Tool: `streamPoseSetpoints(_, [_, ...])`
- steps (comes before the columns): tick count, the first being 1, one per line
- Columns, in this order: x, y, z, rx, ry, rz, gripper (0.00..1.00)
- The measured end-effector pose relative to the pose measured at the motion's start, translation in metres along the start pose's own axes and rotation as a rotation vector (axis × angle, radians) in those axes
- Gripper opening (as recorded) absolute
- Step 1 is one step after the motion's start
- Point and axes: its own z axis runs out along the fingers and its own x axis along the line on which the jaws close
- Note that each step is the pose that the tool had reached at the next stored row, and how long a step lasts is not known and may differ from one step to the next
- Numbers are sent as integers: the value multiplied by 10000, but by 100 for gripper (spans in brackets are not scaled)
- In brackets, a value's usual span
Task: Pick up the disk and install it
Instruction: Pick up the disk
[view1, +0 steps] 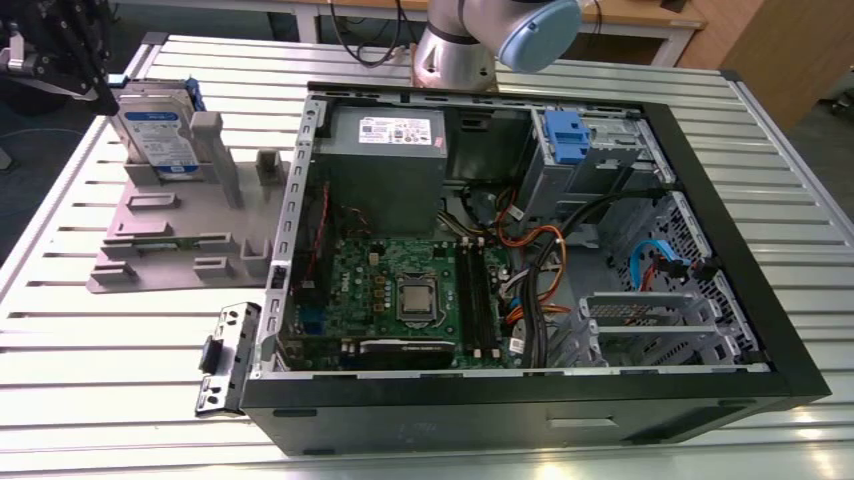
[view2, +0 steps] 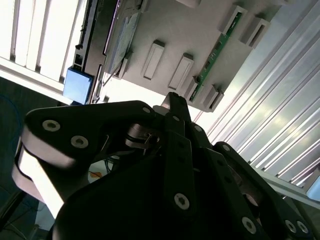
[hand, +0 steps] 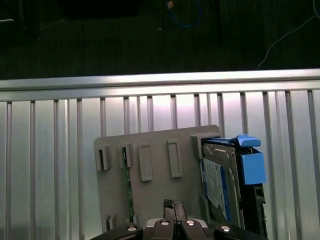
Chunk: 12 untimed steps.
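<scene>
1. Standing on its edge, the disk (view1: 150, 135) is slotted into the far end of the grey stand (view1: 160, 230), at the upper left of the exterior view. Its white-and-blue label faces outward, and a bit of its blue bracket (view1: 191, 92) shows along the top.
2. In the first wrist view the disk (hand: 217, 182) lies off to one side of the gripper (hand: 173, 207). It is clearly apart from the fingertips, not between them, and the stand's bare plate lies under them.
3. The fingers are pressed together and hold nothing. In the second wrist view the gripper (view2: 175, 102) narrows to a single tip over the stand.
4. In the exterior view the dark end of the arm (view1: 54, 45) hangs at the left edge, near the disk but not touching it.
5. A green circuit strip (hand: 127, 185) stands in one of the stand's other slots, well apart from the disk.
6. The stand rests on a slatted metal table (view1: 134, 400), just beside the open computer case (view1: 747, 300).
7. Inside the case are a grey metal box (view1: 387, 150) with a white sticker, a motherboard (view1: 400, 280) and a blue carrier (view1: 567, 135) at the far corner.
8. A black bracket (view1: 227, 355) lies on the table against the case's near corner, and the arm's base (view1: 461, 55) stands behind the case.
</scene>
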Motion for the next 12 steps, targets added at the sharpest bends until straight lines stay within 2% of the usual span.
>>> streamPoseSetpoints(12, [0, 0, 0, -4, 8, -164, 10])
